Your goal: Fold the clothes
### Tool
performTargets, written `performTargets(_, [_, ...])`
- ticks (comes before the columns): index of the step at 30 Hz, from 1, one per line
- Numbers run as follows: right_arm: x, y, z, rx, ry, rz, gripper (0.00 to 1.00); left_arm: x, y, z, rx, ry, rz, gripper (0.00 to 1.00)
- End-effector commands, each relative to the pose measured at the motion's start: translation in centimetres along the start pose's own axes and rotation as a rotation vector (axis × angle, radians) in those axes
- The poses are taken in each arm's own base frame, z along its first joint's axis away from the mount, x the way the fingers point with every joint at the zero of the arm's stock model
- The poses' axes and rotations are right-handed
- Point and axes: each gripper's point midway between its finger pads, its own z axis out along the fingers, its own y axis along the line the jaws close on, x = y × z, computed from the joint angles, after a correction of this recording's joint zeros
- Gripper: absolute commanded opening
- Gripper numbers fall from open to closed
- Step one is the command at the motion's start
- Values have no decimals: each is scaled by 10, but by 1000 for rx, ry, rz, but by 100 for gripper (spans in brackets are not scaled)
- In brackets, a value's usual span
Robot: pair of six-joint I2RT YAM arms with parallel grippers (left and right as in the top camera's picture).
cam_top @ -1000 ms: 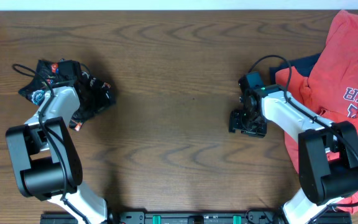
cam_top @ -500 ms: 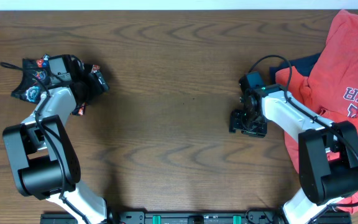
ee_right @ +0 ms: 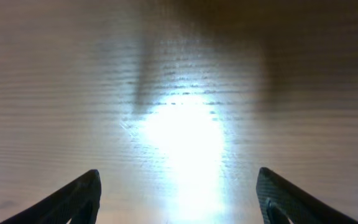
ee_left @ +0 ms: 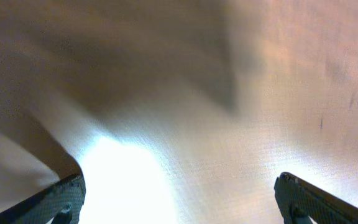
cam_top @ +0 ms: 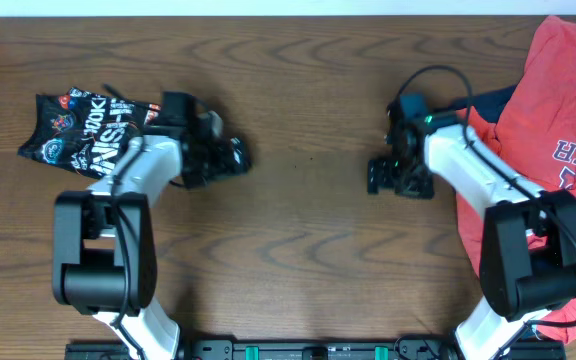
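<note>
Dark wood-grain table (cam_top: pixel 308 250). Jersey (cam_top: pixel 78 135) far left. Left gripper (cam_top: pixel 230 158) and right gripper (cam_top: pixel 400 182) spread wide, empty. Red shirts (cam_top: pixel 558 90) right.

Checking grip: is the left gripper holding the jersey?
No, the left gripper is open over bare table, apart from the jersey.

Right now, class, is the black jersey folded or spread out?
Folded, not spread: the black jersey lies as one compact strip, no sleeves or collar showing.
</note>
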Motion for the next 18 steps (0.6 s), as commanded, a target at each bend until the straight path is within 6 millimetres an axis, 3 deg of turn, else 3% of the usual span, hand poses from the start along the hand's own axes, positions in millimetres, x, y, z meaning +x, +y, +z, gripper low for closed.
performTargets(1, [-18, -2, -27, -42, -27, 4, 79, 27, 3, -10, -102, 98, -45, 98])
performTargets(5, [-10, 3, -46, -152, 9, 4, 80, 61, 13, -37, -232, 243, -150, 98])
performTargets(8, [-4, -3, -63, -176, 3, 32, 79, 67, 8, -62, -255, 237, -140, 98])
performTargets(12, [6, -10, -95, -176, -67, 31, 79, 70, 1, -106, -306, 110, -71, 98])
performTargets(18, [16, -26, -142, -121, -332, 71, 80, 76, -31, -163, -276, -193, 87, 98])
